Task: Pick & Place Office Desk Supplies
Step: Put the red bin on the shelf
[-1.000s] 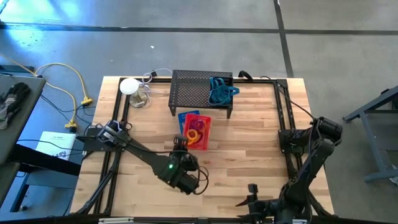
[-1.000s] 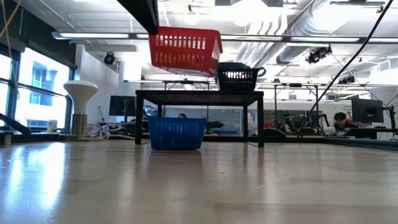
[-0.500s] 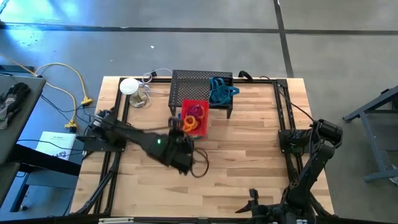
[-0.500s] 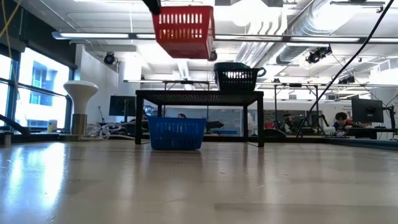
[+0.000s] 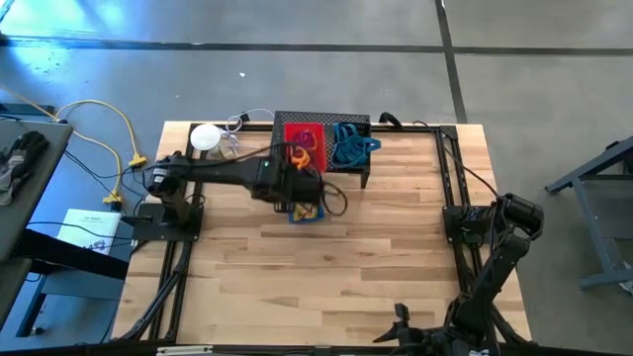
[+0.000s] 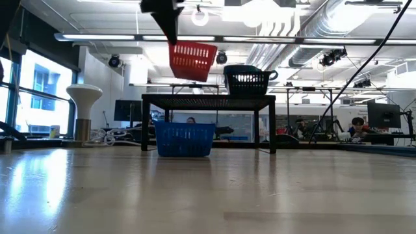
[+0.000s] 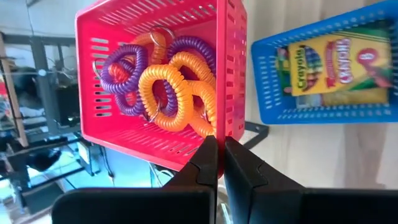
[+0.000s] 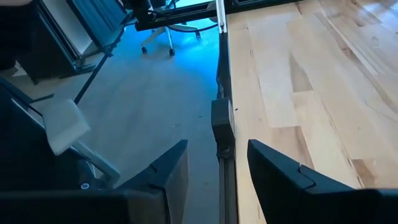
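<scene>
A red bin [image 5: 304, 138] holding orange and purple coil rings [image 7: 168, 81] hangs in the air over the black mesh rack [image 5: 285, 158], with my left gripper [image 7: 219, 146] shut on it. In the low view the red bin [image 6: 192, 60] hangs tilted above the rack's top [image 6: 208, 99]. A blue bin [image 5: 305, 210] with a yellow crayon box [image 7: 333, 62] stands on the table at the rack's near side. My right gripper [image 8: 214, 165] waits open at the table's near right edge, with nothing between its fingers. My left gripper pinches the red bin's rim [image 7: 222, 132] at a corner between its two fingers, slanting down from the table's near left side. The bin is lifted clear of the rack and the table, tilted, with the rings still inside.
A black bin [image 6: 248, 80] with blue looped cords [image 5: 348, 146] stands on the rack's right part. A white round-headed stand [image 5: 206, 136] and loose cables sit at the far left corner. Bare wood stretches across the near half of the table [image 5: 376, 267].
My left gripper has carried the red bin up and toward the table's far edge, from over the table's middle to over the mesh rack. It has stayed shut on the bin, which is still tilted and clear of everything.
</scene>
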Motion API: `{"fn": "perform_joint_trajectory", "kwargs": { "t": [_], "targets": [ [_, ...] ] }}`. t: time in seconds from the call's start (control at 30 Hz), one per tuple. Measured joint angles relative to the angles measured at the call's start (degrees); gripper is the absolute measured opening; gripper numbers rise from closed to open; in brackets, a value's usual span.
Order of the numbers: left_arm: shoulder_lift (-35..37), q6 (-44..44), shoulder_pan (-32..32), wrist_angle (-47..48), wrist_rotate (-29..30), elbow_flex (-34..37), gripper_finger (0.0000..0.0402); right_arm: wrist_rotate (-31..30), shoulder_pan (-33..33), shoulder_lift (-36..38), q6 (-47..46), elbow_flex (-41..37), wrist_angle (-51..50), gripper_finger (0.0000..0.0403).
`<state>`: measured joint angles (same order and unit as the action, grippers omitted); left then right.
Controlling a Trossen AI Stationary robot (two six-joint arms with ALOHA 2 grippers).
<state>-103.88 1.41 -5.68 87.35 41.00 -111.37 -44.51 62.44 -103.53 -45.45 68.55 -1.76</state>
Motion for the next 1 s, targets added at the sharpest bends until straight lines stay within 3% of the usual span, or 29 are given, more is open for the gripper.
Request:
{"fn": "perform_joint_trajectory", "kwargs": {
  "t": [0.37,1.0],
  "targets": [
    [-0.7,-8.2,5.1,-7.5,-2.3,0.2,0.0003,-0.8,1.1,0.0,0.0,0.0,0.7,0.0151],
    [-1.0,-12.2,7.6,-13.0,-4.2,4.7,0.0003,-2.0,1.2,0.0,0.6,0.0,1.1,0.0151]
  ]
}}
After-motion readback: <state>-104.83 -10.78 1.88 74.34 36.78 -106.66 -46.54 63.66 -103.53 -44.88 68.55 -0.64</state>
